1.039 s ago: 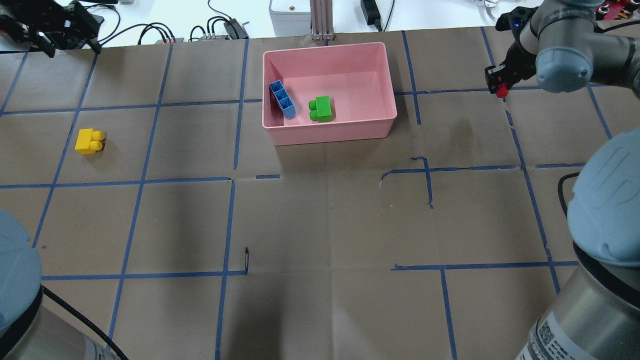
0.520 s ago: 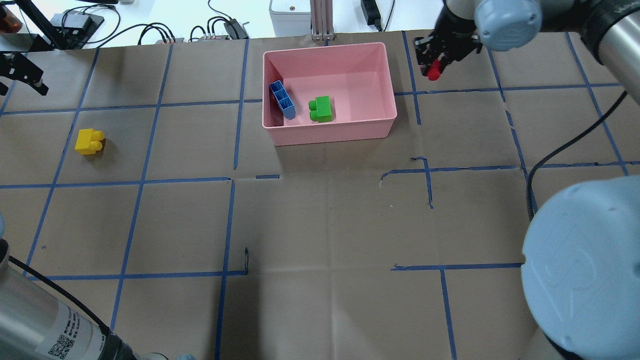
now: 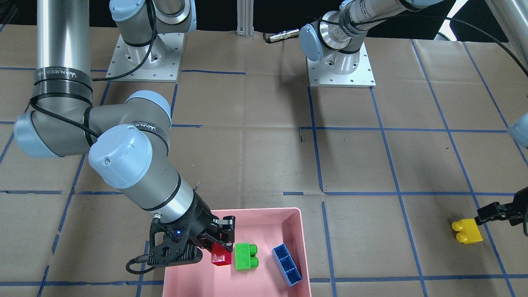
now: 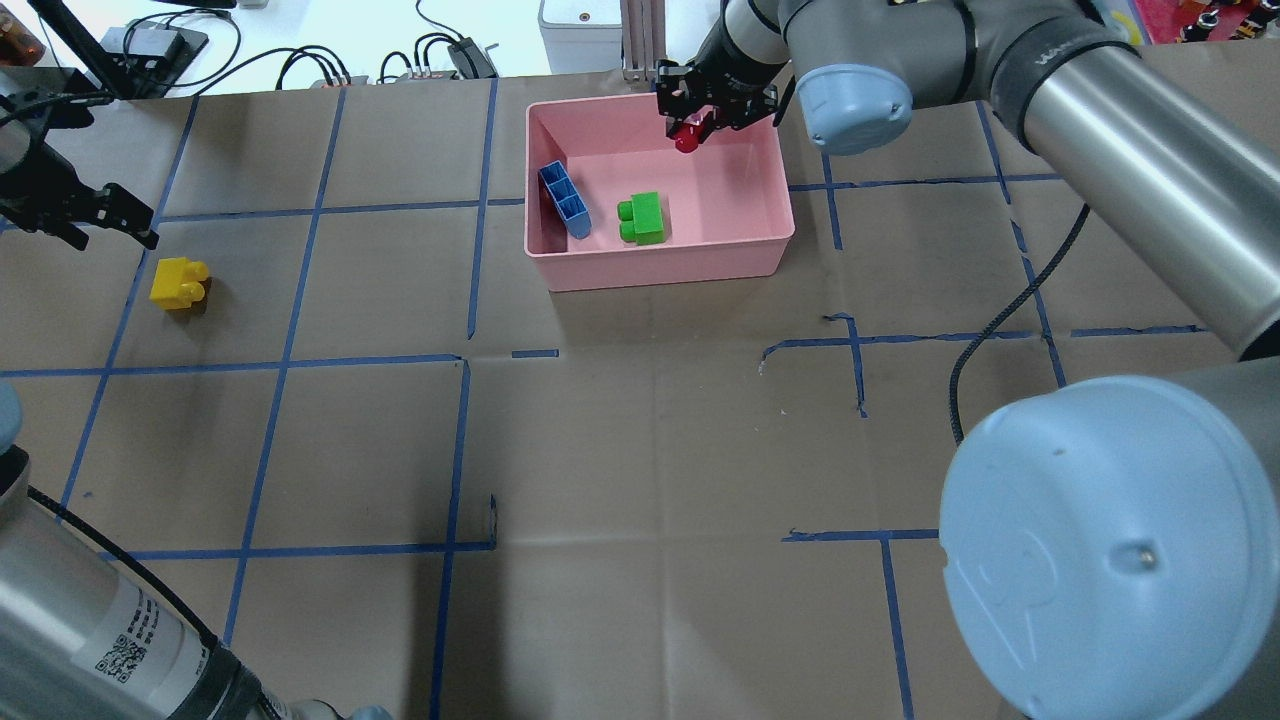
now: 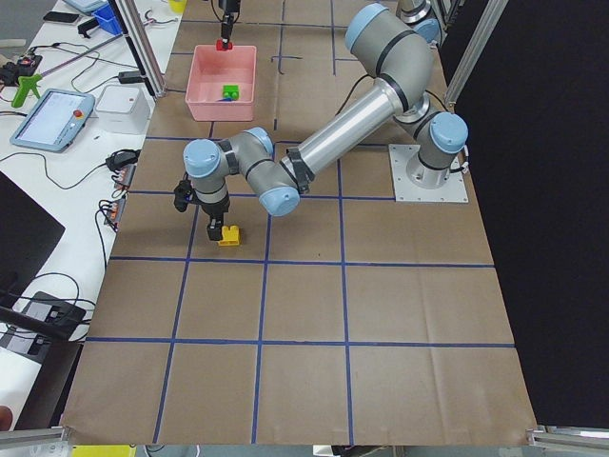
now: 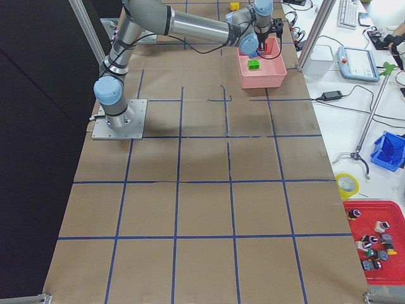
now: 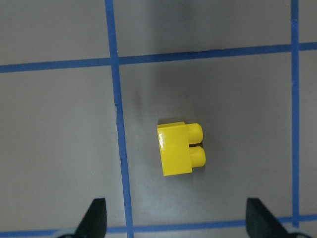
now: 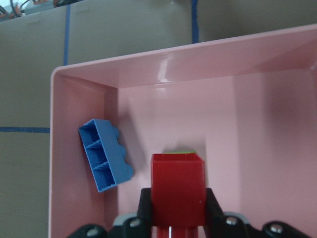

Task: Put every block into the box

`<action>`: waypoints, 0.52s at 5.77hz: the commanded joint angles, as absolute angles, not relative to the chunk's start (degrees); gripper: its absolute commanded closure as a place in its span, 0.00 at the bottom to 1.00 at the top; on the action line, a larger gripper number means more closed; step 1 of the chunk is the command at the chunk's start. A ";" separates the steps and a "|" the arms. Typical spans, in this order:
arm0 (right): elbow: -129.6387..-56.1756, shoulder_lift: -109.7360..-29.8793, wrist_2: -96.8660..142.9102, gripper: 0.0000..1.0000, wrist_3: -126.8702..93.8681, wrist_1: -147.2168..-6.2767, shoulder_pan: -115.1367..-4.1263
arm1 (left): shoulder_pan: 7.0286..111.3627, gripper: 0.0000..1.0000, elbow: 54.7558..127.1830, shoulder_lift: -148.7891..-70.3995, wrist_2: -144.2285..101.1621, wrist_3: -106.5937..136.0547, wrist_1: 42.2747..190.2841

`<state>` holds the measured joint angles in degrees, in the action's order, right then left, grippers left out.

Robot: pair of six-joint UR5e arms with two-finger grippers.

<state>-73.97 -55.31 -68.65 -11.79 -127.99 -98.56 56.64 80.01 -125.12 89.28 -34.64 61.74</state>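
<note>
The pink box point(image 4: 660, 266) stands at the table's far middle. A blue three-stud block point(image 4: 565, 200) leans at its left wall and a green two-stud block point(image 4: 642, 217) lies on its floor. My right gripper point(image 4: 691, 133) is shut on the red block point(image 8: 177, 191) and holds it above the box's far part. In the front-facing view the red block point(image 3: 220, 256) hangs beside the green block point(image 3: 246, 256). The yellow block point(image 4: 178, 283) lies on the table at the far left. My left gripper point(image 7: 176, 223) is open above it, beside the yellow block point(image 7: 179, 148).
Cables and a power strip point(image 4: 440, 55), a grey unit point(image 4: 580, 30) and an aluminium post point(image 4: 640, 40) line the table's far edge behind the box. The right arm's long link point(image 4: 1130, 150) stretches over the table's right half. Blue tape lines cross the brown paper.
My right gripper has carried the red block leftward from right of the box to above the box's far side. My left gripper has come in towards the yellow block.
</note>
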 commanded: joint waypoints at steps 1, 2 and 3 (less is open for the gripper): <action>-73.65 -53.61 -67.15 0.01 -11.34 -131.93 -99.05 | 56.69 0.00 86.90 -126.64 89.21 -32.71 51.46; -73.74 -53.61 -67.32 0.00 -11.34 -131.92 -99.05 | 56.78 0.00 87.01 -127.96 89.03 -31.39 50.20; -73.83 -53.70 -67.85 0.00 -11.34 -132.01 -99.05 | 56.78 0.01 87.10 -128.23 89.03 -30.68 50.19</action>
<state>-73.75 -53.68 -67.48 -11.37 -131.90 -99.05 56.75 86.83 -127.71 89.08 -31.48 50.79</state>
